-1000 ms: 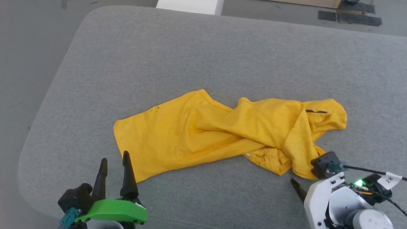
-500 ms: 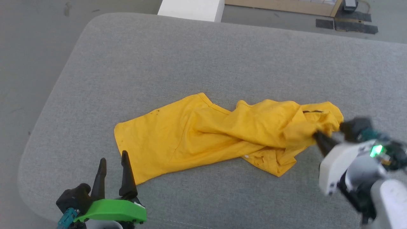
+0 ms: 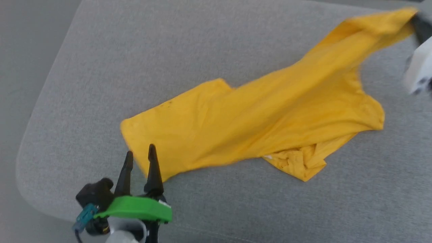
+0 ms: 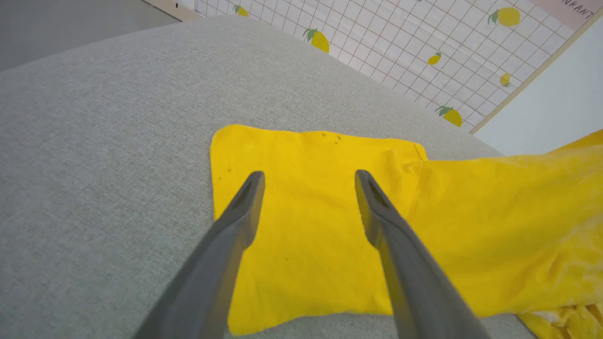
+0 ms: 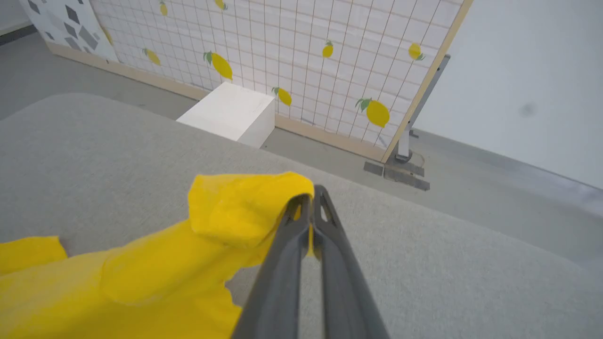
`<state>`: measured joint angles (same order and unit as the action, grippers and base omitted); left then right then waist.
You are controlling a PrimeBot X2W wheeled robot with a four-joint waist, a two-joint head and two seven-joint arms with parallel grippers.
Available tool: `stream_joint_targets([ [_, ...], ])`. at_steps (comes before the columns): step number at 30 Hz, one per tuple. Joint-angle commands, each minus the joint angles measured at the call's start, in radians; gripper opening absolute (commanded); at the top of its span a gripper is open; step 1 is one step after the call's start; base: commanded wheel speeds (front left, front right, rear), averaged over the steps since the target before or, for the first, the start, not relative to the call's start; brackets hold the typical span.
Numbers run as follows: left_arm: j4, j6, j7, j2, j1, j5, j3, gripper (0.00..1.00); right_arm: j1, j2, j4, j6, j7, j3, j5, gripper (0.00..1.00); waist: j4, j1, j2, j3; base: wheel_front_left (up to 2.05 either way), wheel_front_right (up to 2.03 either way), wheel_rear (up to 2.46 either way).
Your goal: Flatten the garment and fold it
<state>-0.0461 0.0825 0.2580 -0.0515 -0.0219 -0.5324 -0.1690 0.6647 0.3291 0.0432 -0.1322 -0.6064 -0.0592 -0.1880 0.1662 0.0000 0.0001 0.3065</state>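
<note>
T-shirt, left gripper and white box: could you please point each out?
T-shirt (image 3: 256,114), head view, its middle.
Left gripper (image 4: 308,173), left wrist view, midway between fingertips.
White box (image 5: 226,110), right wrist view, top face.

A grey fabric-covered bench (image 3: 236,50) with a rounded near-left corner stands on a plain grey floor (image 3: 20,50). In the right wrist view, a white box (image 5: 233,115) sits on the floor beyond the bench's far edge, just before a standing panel (image 5: 301,56) of white gridded squares printed with yellow lemons, framed in pale wood. A dark metal foot (image 5: 398,167) props the panel's right end. Left of it stands a second panel (image 5: 61,26) with grey diamond shapes. To the right rises a pale wall (image 5: 527,70).
</note>
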Motion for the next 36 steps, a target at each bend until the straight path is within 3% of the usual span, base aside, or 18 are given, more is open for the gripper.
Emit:
stream_joint_targets([
  [1,-0.009,-0.006,0.004,0.001,-0.03,-0.006,-0.006,1.0,0.047,0.02,0.041,0.002,0.021,-0.011,0.032,0.0,0.058,0.0,-0.0001,0.064,0.0,0.0,0.0],
  [5,-0.031,-0.015,0.004,0.001,-0.073,-0.018,-0.039,1.0,0.137,0.075,0.184,0.002,0.094,-0.039,0.124,0.0,0.112,0.0,-0.0001,0.106,0.0,0.0,0.0],
  [6,-0.035,-0.015,0.004,0.001,-0.082,-0.022,-0.046,1.0,0.15,0.076,0.227,0.002,0.106,-0.059,0.148,0.11,0.123,0.0,-0.0001,0.115,0.0,0.0,0.0],
  [7,-0.038,-0.015,0.004,0.001,-0.087,-0.025,-0.051,1.0,0.157,0.073,0.26,0.002,0.113,-0.07,0.166,0.35,0.131,0.0,-0.0001,0.121,0.0,0.0,0.0],
  [8,-0.04,-0.014,0.004,0.001,-0.093,-0.029,-0.055,1.0,0.163,0.067,0.299,0.002,0.12,-0.089,0.186,0.72,0.14,0.0,-0.0001,0.128,0.0,0.0,0.0],
  [9,-0.042,-0.013,0.004,0.001,-0.097,-0.031,-0.057,1.0,0.165,0.059,0.328,0.002,0.123,-0.107,0.204,1.0,0.144,0.0,-0.0001,0.131,0.0,0.0,0.0],
  [16,-0.053,-0.006,0.004,0.001,-0.095,-0.035,-0.057,1.0,0.155,0.022,0.466,0.002,0.127,-0.157,0.273,1.0,0.141,0.0,-0.0001,0.114,0.0,0.0,0.0],
  [23,-0.069,-0.009,0.004,0.001,-0.067,-0.025,-0.042,1.0,0.104,0.034,0.422,0.002,0.08,-0.055,0.134,1.0,0.108,0.0,-0.0001,0.026,0.0,0.0,0.0],
  [27,-0.072,-0.007,0.004,0.001,-0.041,-0.017,-0.034,1.0,-0.01,0.066,0.303,0.002,-0.061,0.006,-0.001,1.0,0.095,0.0,-0.0001,-0.016,0.0,0.0,0.0],
  [32,-0.063,-0.01,0.004,0.001,-0.012,-0.011,-0.03,1.0,-0.231,0.112,0.092,0.002,-0.169,-0.035,-0.067,1.0,0.101,0.0,-0.0001,-0.037,0.0,0.0,0.0],
  [36,-0.051,-0.008,0.004,0.001,0.007,-0.005,-0.023,1.0,-0.455,0.029,-0.131,0.002,-0.182,-0.109,-0.104,1.0,0.123,0.0,-0.0001,-0.034,0.0,0.0,0.0],
])
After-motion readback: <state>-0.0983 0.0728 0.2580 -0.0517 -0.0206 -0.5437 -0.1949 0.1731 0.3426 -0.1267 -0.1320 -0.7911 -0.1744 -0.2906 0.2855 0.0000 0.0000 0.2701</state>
